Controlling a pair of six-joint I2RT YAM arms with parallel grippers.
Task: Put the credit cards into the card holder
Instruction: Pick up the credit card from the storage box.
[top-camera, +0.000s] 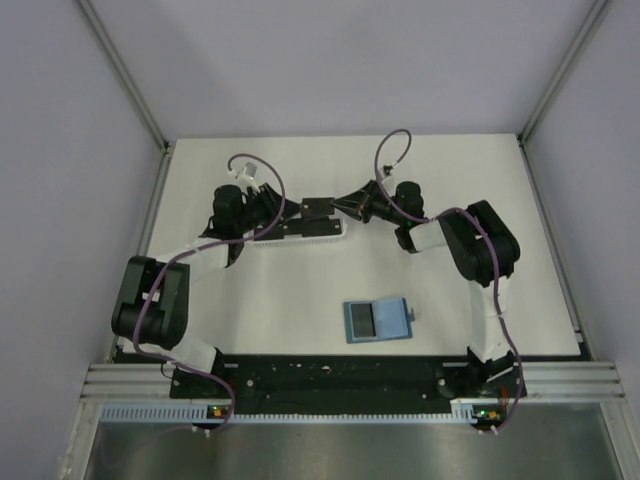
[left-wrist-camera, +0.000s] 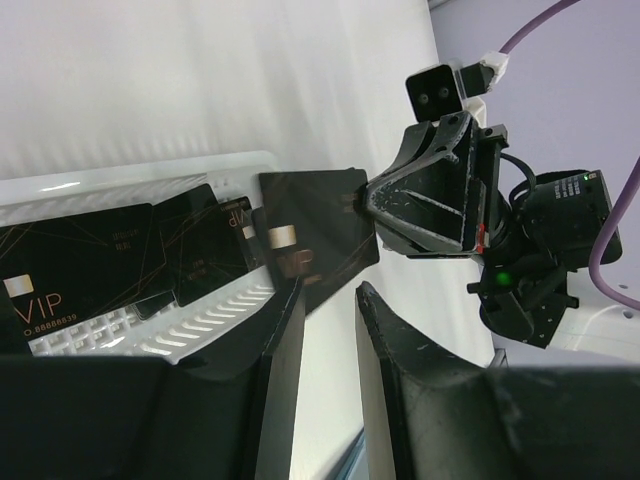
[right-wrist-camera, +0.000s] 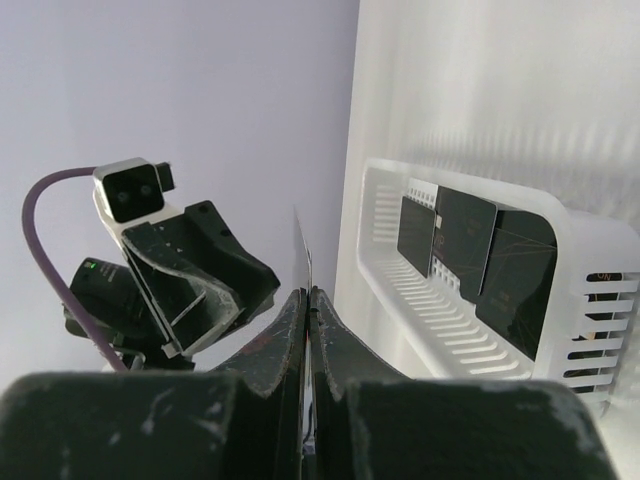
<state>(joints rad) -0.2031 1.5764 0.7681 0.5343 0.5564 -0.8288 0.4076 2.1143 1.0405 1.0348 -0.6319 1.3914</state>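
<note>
One credit card (left-wrist-camera: 315, 235) is up out of the white basket tray (left-wrist-camera: 150, 172) at the far side of the table. It is pinched by its right edge in the right gripper (right-wrist-camera: 308, 292), whose jaws are clenched on it — in that wrist's own view the card shows only as a thin blade between the fingers. The left gripper (left-wrist-camera: 330, 296) hangs just left of it over the tray, jaws apart and nothing between them. Several more black cards (left-wrist-camera: 90, 262) stand in the tray. The card holder (top-camera: 377, 320) lies flat on the table nearer the arm bases, well apart from the tray and a little right of centre.

The step in hand looks like fetching a card — lifted, not yet delivered. Next, I judge, the right arm must bring the card near to the holder and line its thin edge up with the pocket mouth. The left gripper would likely need to steady the soft pouch.
</note>
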